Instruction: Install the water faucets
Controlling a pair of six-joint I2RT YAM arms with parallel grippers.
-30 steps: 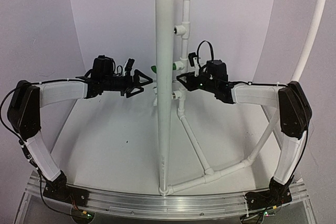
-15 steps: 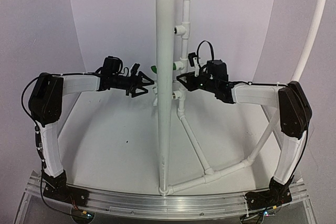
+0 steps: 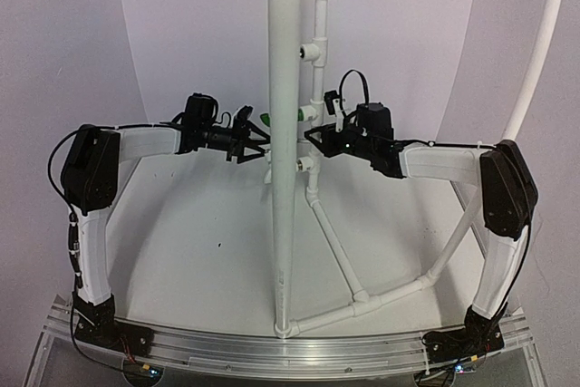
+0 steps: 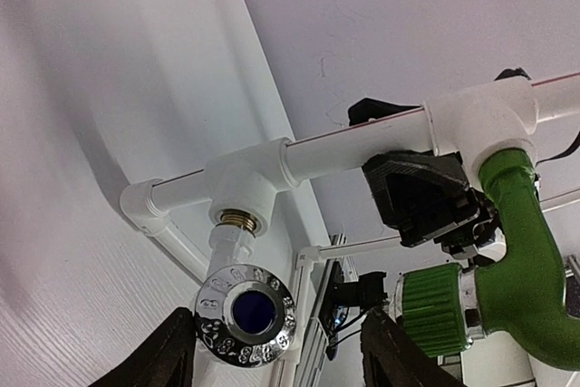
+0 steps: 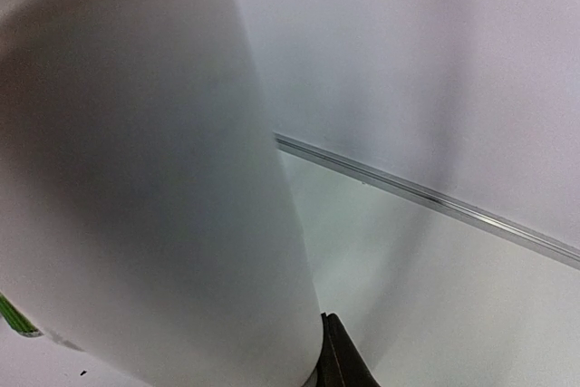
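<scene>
Left gripper gaped astride chrome-capped white plastic faucet, which was seated in white pipe tee; nothing clamped yet. Step seemingly called for centring on cap, square squeeze, turning about thread axis. Green plastic faucet sat nearby; right gripper beside it, grip impossible to tell.

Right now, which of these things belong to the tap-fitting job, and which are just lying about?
Job: white tap, green tap, tee, left claw, right claw.
Idle: front pipe, curved pipe, rail.
</scene>
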